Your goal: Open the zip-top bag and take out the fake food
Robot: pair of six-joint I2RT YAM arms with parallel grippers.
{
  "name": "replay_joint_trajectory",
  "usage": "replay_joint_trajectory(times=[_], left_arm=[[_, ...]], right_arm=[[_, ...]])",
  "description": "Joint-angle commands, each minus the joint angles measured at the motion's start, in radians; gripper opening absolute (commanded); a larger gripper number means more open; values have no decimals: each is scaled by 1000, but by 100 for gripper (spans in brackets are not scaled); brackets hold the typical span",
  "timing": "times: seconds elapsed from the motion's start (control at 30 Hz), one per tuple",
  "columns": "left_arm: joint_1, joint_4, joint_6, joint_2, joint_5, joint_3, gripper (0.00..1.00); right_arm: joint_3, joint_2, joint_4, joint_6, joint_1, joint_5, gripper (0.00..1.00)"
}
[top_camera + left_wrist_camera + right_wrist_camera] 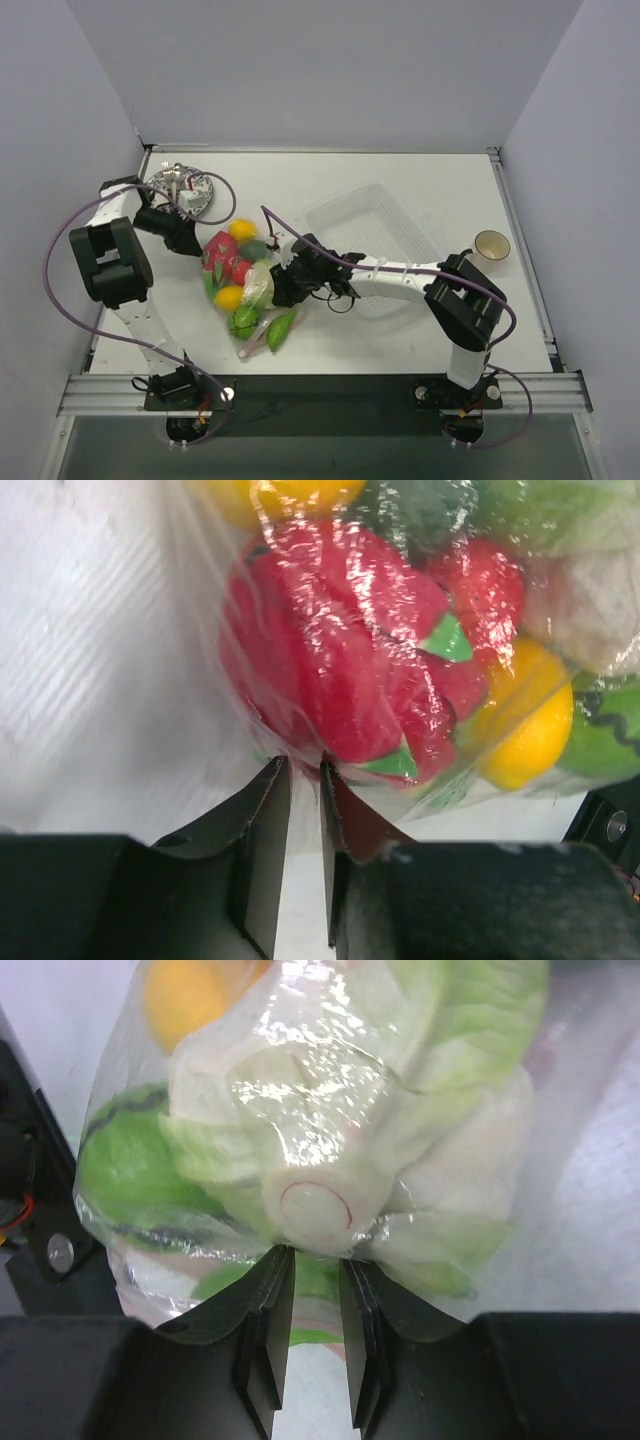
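Two grippers flank bag [245,320], centre-left on table. Left gripper [303,765] on its far-left side, right gripper [315,1255] on its right. Both jaw pairs nearly together, but not shut on the film. Bag's long axis runs far to near, food [230,297] inside.

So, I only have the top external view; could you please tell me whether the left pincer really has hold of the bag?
Observer: In the left wrist view, the left pincer is almost closed, with film of the zip-top bag drawn into its narrow gap, just below a red piece.
Operator: Thank you, and the right one?
Observer: The right pincer is partly open at the film just under the round stem end of the cabbage.
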Motion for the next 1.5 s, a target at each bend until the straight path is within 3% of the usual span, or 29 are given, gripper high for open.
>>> replay_joint_trajectory(times=[0.0, 0.13, 0.23, 0.33, 0.47, 0.77, 1.03, 1.37, 1.47], left_arm=[[102, -105, 66, -106, -32, -58, 26], [178, -118, 109, -187, -79, -164, 22], [233, -61, 115, -272, -133, -257, 18], [270, -12, 130, -348, -179, -382, 16], [290, 13, 150, -425, -197, -504, 15], [305, 101, 123, -454, -249, -520, 12], [310, 336, 57, -482, -381, -587, 3], [262, 378, -3, -503, -392, -658, 3], [256, 399, -9, -529, -409, -705, 3]], right_arm=[[133, 22, 17, -66, -43, 74, 26], [159, -12, -61, -83, -51, 175, 29], [85, -101, -79, -89, -28, 305, 34], [6, -210, -112, -98, 41, 471, 39], [-79, -302, -136, -75, 122, 555, 43], [-114, -229, -150, -106, 151, 687, 43], [-142, -255, -109, -109, 99, 645, 43], [-57, -138, -64, -54, 151, 522, 45], [-68, -143, -46, -23, 170, 499, 52]])
